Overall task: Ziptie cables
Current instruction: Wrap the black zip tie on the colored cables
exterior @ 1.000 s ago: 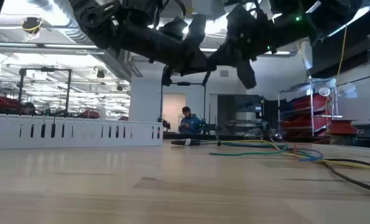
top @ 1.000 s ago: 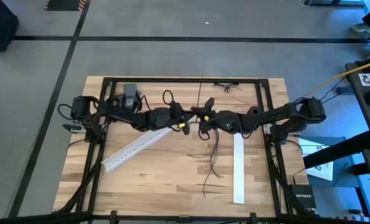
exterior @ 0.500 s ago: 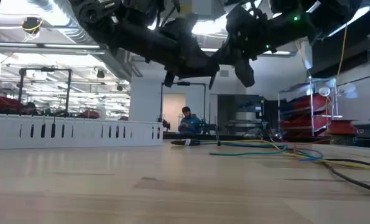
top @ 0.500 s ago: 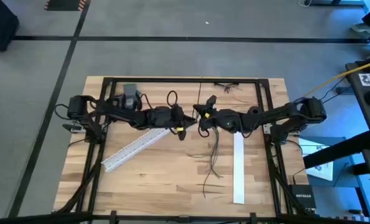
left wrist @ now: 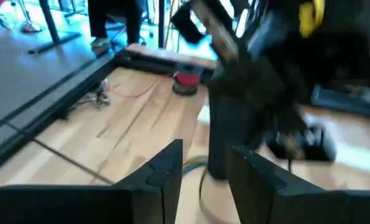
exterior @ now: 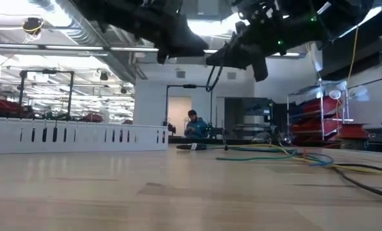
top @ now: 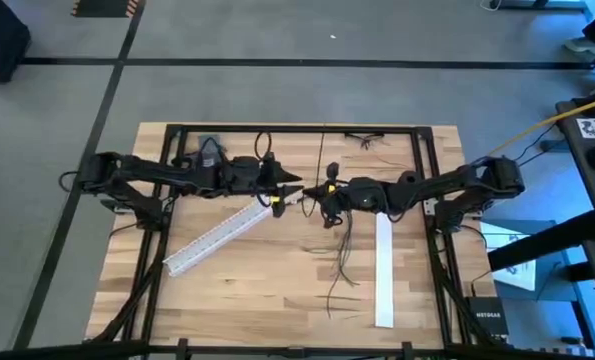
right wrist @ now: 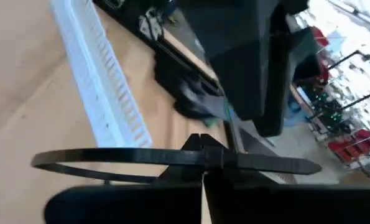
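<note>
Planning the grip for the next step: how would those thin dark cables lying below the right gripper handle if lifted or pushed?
Probably floppy: the cables splay over the table. Likely very light, being only wires. Pushed, they would probably scatter rather than slide together.

Robotics lab / industrial workshop.
Wooden workbench (top: pixel 277 290) on grey floor with black tape lines (top: pixel 107 110); open hall behind with exposed ceiling ducts (exterior: pixel 46 13), metal racks (exterior: pixel 46 93), red bins (exterior: pixel 322 131), loose coloured cords (exterior: pixel 274 154), seated person (exterior: pixel 194 125) far off.
</note>
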{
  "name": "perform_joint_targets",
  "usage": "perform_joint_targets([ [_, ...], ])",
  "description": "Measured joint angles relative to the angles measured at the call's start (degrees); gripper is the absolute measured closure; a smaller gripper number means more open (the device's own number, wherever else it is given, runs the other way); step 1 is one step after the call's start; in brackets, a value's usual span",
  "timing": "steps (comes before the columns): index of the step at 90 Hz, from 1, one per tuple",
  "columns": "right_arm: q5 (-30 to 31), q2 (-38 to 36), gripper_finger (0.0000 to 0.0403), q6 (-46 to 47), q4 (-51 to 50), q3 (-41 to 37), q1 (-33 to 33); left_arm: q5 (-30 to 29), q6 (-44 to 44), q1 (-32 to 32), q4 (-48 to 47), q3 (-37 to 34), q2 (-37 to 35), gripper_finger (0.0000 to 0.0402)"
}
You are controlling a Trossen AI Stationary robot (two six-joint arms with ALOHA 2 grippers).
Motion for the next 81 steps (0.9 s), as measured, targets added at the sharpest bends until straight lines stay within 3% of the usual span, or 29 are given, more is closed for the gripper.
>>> perform_joint_targets([
  [38, 4.1, 4.2, 0.0403, -0.9, 3.0, 0.0, -0.1, 3.7, -8.5, 0.3, 11.3, 0.2, 7.5, 0.0288],
  [81, 4.5, 4.3, 0.0403, -1.0, 3.6, 0.0, -0.1, 6.6, -6.7, 0.7, 15.4, 0.6, 10.1, 0.0289],
])
